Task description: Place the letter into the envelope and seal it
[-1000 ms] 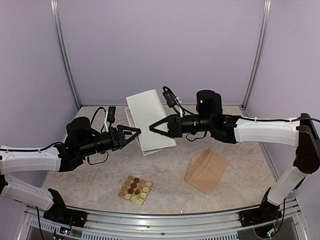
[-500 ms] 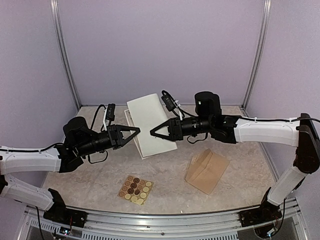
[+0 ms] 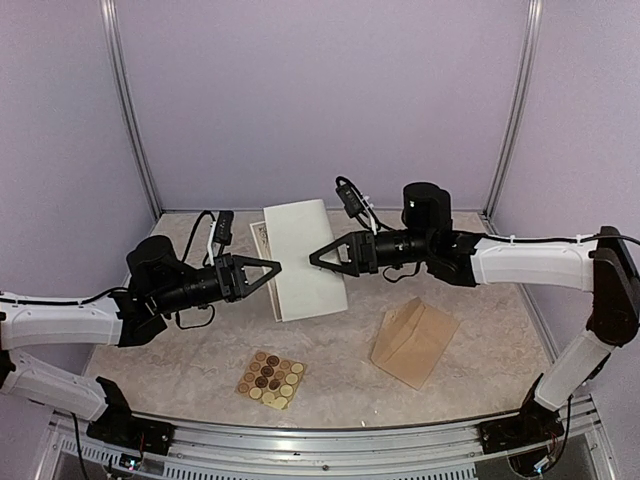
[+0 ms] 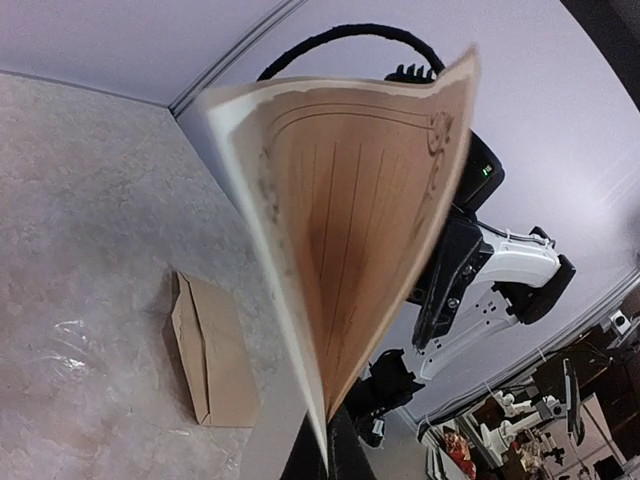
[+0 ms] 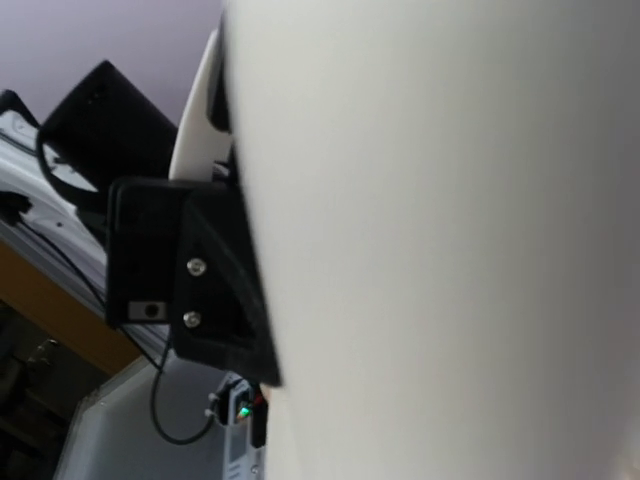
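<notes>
- Evidently the letter point(image 3: 305, 285) is held up off the worktop point(image 3: 180, 350) between the two arms so that it can be bent in half. In the left wrist view it curves over on itself, ruled face inward and white back outward.
- Left end effector point(image 3: 276, 266) is clamped on the sheet's left edge and carries it in the air.
- Right end effector point(image 3: 314, 258) has its tips against the white back near the middle, probably to press the bend. I cannot tell whether it pinches the paper or only touches it.
- Envelope point(image 3: 413, 343) lies on the worktop, well apart to the right, likely because the letter must be made smaller before it fits.
- Stickers point(image 3: 271, 378) sit near the front edge, presumably for sealing.
- Right wrist view is almost all blank paper, and its own fingers are hidden.
- No crease shows on the letter, and the envelope's flap is hard to make out.
</notes>
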